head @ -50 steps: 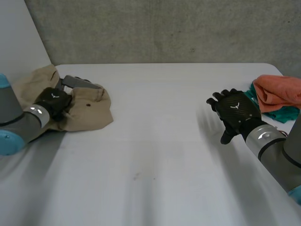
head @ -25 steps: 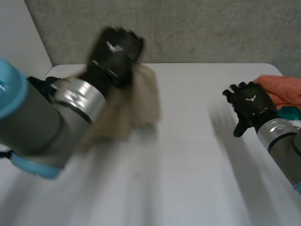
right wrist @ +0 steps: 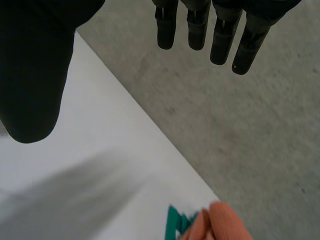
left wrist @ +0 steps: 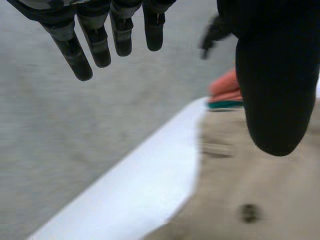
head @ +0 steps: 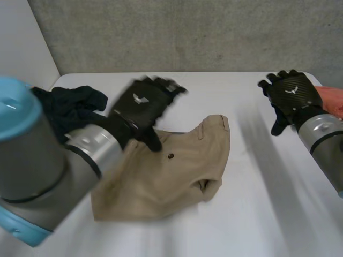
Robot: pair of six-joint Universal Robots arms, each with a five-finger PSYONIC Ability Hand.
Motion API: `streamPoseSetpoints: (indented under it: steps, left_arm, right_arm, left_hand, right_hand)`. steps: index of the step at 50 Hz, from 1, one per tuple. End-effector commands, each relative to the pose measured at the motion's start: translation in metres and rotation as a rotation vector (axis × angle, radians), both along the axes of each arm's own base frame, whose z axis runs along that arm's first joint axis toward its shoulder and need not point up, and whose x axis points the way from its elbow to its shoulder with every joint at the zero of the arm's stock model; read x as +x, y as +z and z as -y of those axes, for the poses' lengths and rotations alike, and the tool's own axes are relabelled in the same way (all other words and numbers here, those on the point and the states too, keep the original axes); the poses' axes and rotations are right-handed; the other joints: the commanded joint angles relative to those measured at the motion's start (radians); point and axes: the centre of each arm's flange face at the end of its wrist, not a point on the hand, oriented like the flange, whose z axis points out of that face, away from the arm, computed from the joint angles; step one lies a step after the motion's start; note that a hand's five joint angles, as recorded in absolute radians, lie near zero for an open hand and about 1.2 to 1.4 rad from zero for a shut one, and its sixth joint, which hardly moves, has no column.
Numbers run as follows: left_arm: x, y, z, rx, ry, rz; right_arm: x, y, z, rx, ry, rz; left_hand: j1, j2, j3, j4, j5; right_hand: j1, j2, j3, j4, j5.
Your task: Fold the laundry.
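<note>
Tan trousers [head: 171, 176] moved to table [head: 268, 214] centre (crumpled) | left hand [head: 140, 104] released, spread

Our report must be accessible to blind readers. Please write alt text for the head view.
Crumpled khaki pants lie in the middle of a white table, with the robot's open left hand just above them. The right hand, also open, is raised beside an orange cloth, and a dark garment lies by the left arm.

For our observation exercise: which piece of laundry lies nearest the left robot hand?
The tan garment, spread out just below the left robot hand; the dark garment and orange cloth lie off to the sides.
</note>
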Motion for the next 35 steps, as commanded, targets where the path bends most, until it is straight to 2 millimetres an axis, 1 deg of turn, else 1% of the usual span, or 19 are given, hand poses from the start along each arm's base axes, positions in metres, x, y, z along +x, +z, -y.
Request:
streamPoseSetpoints:
  steps: [1,3,6,7,10,11,14,16,17,19,20,21,25,27,29,31,32,35]
  left_arm:
    - [0.043,0.019,0.017,-0.016,0.224,-0.061]
    - [0.048,0.018,0.017,-0.012,0.239,-0.056]
    - [0.058,0.008,0.015,0.032,0.266,-0.025]
    - [0.064,0.002,0.015,0.068,0.285,-0.002]
    - [0.076,-0.010,0.016,0.137,0.325,0.038]
    - [0.083,-0.017,0.016,0.181,0.351,0.060]
    - [0.093,-0.029,0.016,0.253,0.385,0.092]
    - [0.099,-0.038,0.014,0.306,0.406,0.120]
    - [0.102,-0.043,0.013,0.327,0.412,0.131]
    - [0.103,-0.048,0.014,0.345,0.417,0.140]
    - [0.103,-0.051,0.015,0.357,0.420,0.146]
    - [0.104,-0.058,0.017,0.381,0.424,0.157]
    - [0.104,-0.073,0.021,0.427,0.427,0.182]
    - [0.103,-0.077,0.024,0.434,0.428,0.185]
    - [0.102,-0.080,0.028,0.427,0.427,0.180]
    - [0.101,-0.079,0.031,0.412,0.428,0.174]
    - [0.101,-0.079,0.032,0.405,0.428,0.171]
    - [0.098,-0.075,0.036,0.377,0.427,0.157]
  right_arm:
    - [0.027,0.013,-0.016,0.037,0.152,-0.004]
    - [0.036,0.016,-0.023,0.061,0.201,-0.012]
    - [0.049,0.018,-0.029,0.076,0.253,-0.029]
    - [0.055,0.020,-0.030,0.073,0.271,-0.042]
    - [0.061,0.025,-0.031,0.060,0.297,-0.076]
    - [0.065,0.027,-0.031,0.047,0.322,-0.109]
    - [0.071,0.028,-0.035,0.028,0.388,-0.171]
    - [0.076,0.021,-0.038,0.016,0.471,-0.243]
    - [0.078,0.015,-0.039,0.010,0.513,-0.290]
    - [0.079,0.009,-0.039,0.005,0.544,-0.331]
    - [0.080,0.002,-0.038,0.003,0.562,-0.368]
    - [0.081,-0.002,-0.037,0.008,0.565,-0.383]
    - [0.081,-0.023,-0.033,0.029,0.570,-0.449]
    - [0.081,-0.031,-0.031,0.044,0.563,-0.466]
    - [0.080,-0.039,-0.028,0.058,0.548,-0.482]
    - [0.079,-0.040,-0.027,0.062,0.538,-0.487]
    - [0.076,-0.039,-0.025,0.066,0.527,-0.483]
    - [0.074,-0.041,-0.028,0.086,0.519,-0.489]
  left_hand:
    - [-0.013,-0.022,-0.028,-0.021,-0.040]
    - [-0.013,-0.022,-0.028,-0.021,-0.040]
    - [-0.007,-0.016,-0.022,-0.016,-0.034]
    - [-0.001,-0.010,-0.017,-0.010,-0.028]
    - [0.005,-0.004,-0.011,-0.004,-0.022]
    - [0.008,-0.002,-0.008,-0.001,-0.019]
    - [0.011,0.001,-0.005,0.002,-0.016]
    - [0.011,0.001,-0.005,0.002,-0.016]
    - [0.011,0.001,-0.005,0.002,-0.016]
    - [0.011,0.001,-0.005,0.002,-0.016]
    - [0.011,0.001,-0.005,0.002,-0.016]
    - [0.011,0.001,-0.005,0.002,-0.016]
    - [0.011,0.001,-0.005,0.002,-0.016]
    - [0.008,-0.001,-0.008,-0.001,-0.019]
    - [0.008,-0.001,-0.008,-0.001,-0.019]
    - [0.011,0.001,-0.005,0.002,-0.016]
    - [0.011,0.001,-0.005,0.002,-0.016]
    - [0.011,0.001,-0.005,0.002,-0.016]
  right_hand:
    - [-0.024,-0.043,-0.034,-0.054,-0.058]
    - [-0.024,-0.043,-0.034,-0.054,-0.058]
    - [-0.024,-0.043,-0.034,-0.054,-0.058]
    - [-0.024,-0.043,-0.034,-0.054,-0.058]
    - [-0.024,-0.043,-0.034,-0.054,-0.058]
    - [-0.024,-0.043,-0.034,-0.054,-0.058]
    - [-0.024,-0.043,-0.034,-0.054,-0.058]
    - [-0.024,-0.043,-0.034,-0.054,-0.058]
    - [-0.024,-0.043,-0.034,-0.054,-0.058]
    - [-0.024,-0.043,-0.034,-0.054,-0.058]
    - [-0.024,-0.043,-0.034,-0.054,-0.058]
    - [-0.024,-0.043,-0.034,-0.054,-0.058]
    - [-0.024,-0.043,-0.034,-0.054,-0.058]
    - [-0.024,-0.043,-0.034,-0.054,-0.058]
    - [0.331,0.312,0.321,0.301,0.297]
    - [0.777,0.758,0.767,0.747,0.743]
    - [1.168,1.150,1.159,1.139,1.135]
    - [1.198,1.179,1.188,1.168,1.164]
